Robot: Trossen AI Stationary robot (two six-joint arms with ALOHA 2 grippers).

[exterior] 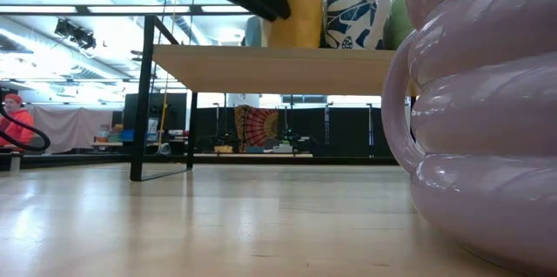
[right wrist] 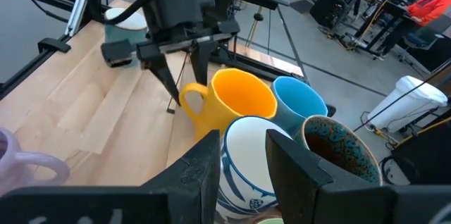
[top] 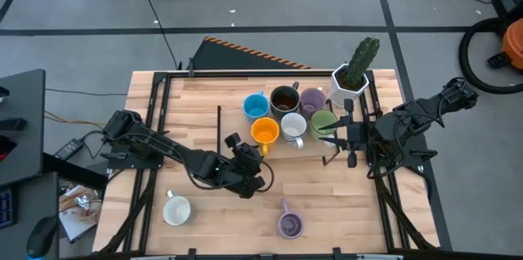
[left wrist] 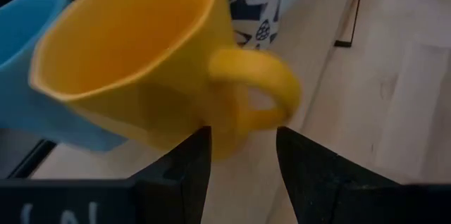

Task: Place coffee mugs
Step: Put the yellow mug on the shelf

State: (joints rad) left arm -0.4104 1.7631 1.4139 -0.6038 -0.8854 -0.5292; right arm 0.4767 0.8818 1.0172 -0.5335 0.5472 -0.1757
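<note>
Two mugs sit apart near you on the tabletop, a white mug to the left and a purple mug toward the middle. Farther in, your left hand has its fingers spread on either side of the orange mug's handle without clamping it. Beyond it cluster the blue mug, brown mug and patterned white mug; your right hand hovers released beside the green mug.

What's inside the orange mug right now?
The orange mug looks empty: bare inner wall in the left wrist view, and bare in the high view too. Its very bottom is hidden by the near rim.
</note>
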